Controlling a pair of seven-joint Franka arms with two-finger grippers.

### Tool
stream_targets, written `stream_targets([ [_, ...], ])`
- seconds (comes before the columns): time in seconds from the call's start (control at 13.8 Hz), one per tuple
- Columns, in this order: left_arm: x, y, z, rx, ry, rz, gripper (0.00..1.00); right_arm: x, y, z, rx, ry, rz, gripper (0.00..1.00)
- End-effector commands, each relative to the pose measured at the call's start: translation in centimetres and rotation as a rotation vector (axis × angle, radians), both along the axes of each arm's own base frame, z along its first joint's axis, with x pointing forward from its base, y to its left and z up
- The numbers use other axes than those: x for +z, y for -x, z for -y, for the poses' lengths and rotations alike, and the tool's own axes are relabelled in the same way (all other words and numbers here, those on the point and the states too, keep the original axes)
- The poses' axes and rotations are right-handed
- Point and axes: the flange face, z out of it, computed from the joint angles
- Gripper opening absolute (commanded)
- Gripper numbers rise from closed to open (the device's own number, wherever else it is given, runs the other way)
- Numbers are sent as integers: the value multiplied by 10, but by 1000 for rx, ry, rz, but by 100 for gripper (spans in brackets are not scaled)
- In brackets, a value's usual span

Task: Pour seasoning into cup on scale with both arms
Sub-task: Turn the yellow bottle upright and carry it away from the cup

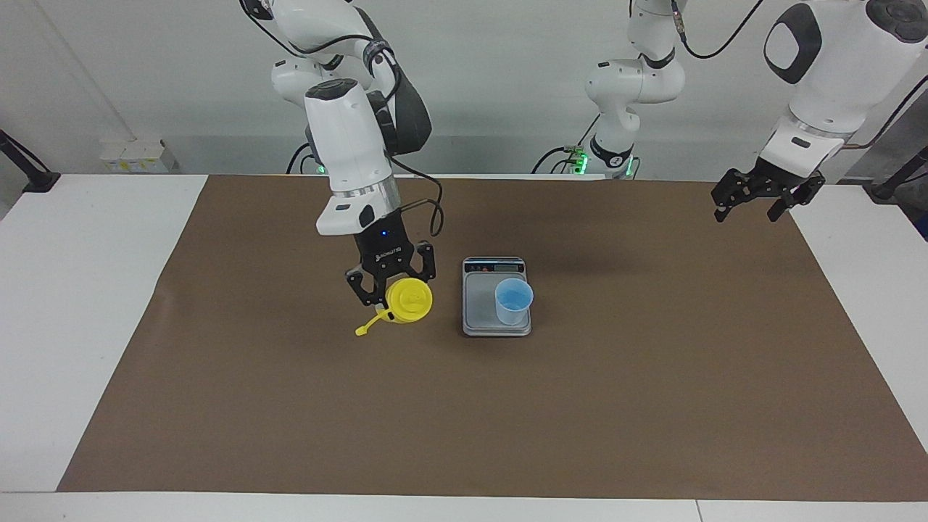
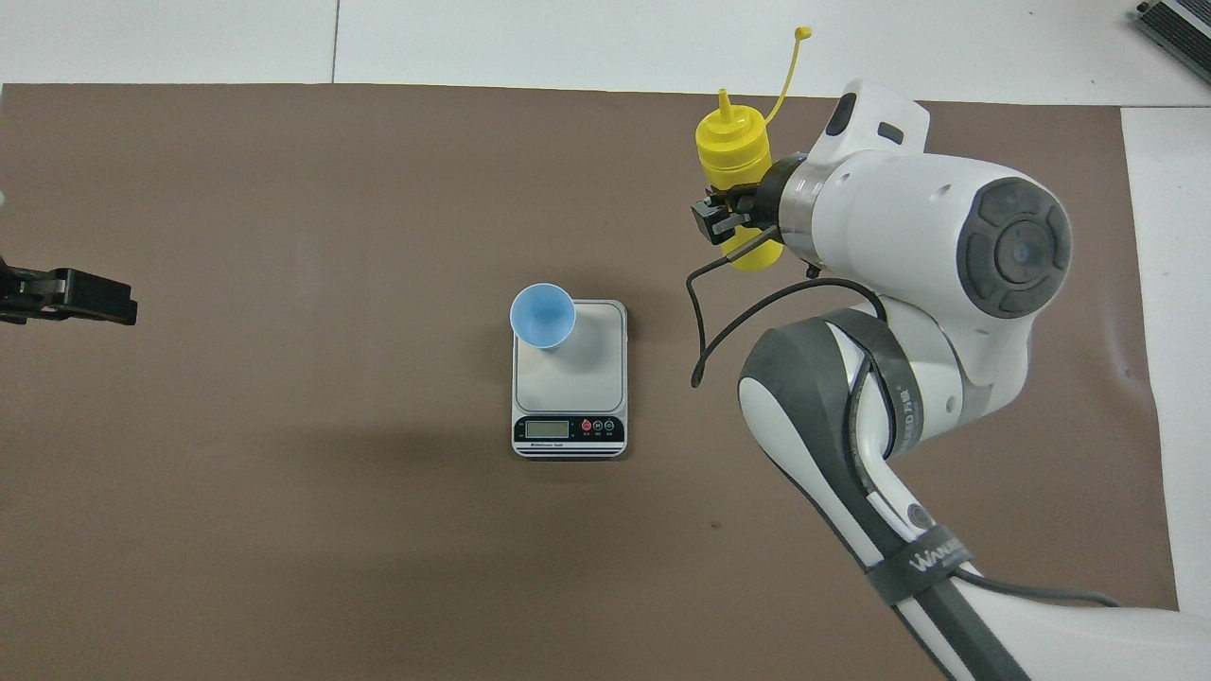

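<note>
Seasoning, in a bright yellow cylindrical plastic squeeze bottle (image 1: 408, 300) with a domed cap, is held tipped onto its side by the right gripper (image 1: 391, 279), whose black fingers are closed against the bottle's sides; a thin yellow cap strap (image 1: 368, 325) is seen sticking out from the bottle's top; the bottle is carried over the brown mat (image 1: 652, 377), beside the scale and toward the right arm's end of the table; in the overhead view the bottle (image 2: 737, 161) is partly covered by the right gripper (image 2: 733, 210) and the white wrist above it.

A flat rectangular silver-grey kitchen scale (image 1: 478, 312) is laid near the middle of the mat, its narrow dark display strip (image 2: 568, 430) turned toward the robots; a small translucent light-blue tapered plastic cup (image 1: 513, 299) is stood upright on the grey weighing plate, at the corner of the plate farther from the robots and toward the left arm's end; the cup (image 2: 542, 317) is well apart from the bottle.

The left gripper (image 1: 754, 210) is held in the air over the edge of the mat at the left arm's end of the table, its fingers spread wide with nothing between them; that arm is seen waiting; only the tip of the left gripper (image 2: 68, 295) is caught in the overhead view.
</note>
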Motion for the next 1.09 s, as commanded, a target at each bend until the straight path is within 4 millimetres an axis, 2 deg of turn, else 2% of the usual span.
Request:
stream_targets([
  [0.0, 1, 6, -1, 10, 12, -7, 100, 3, -4, 19, -1, 11, -13, 0],
  [0.22, 1, 6, -1, 10, 12, -7, 100, 1, -9, 37, -10, 11, -20, 0],
  [0.36, 1, 6, -1, 10, 12, -7, 100, -3, -15, 64, 21, 21, -16, 0],
  [0.51, 1, 6, -1, 10, 12, -6, 100, -12, -14, 88, 75, -60, -20, 0],
  [0.58, 1, 6, -1, 10, 12, -6, 100, -17, -12, 109, 113, -68, -11, 0],
  [0.8, 1, 6, -1, 10, 12, -7, 100, -43, 5, 154, 188, -99, 42, 0],
  [1.02, 1, 6, -2, 12, 12, -7, 100, -74, 29, 185, 240, -144, 101, 0],
])
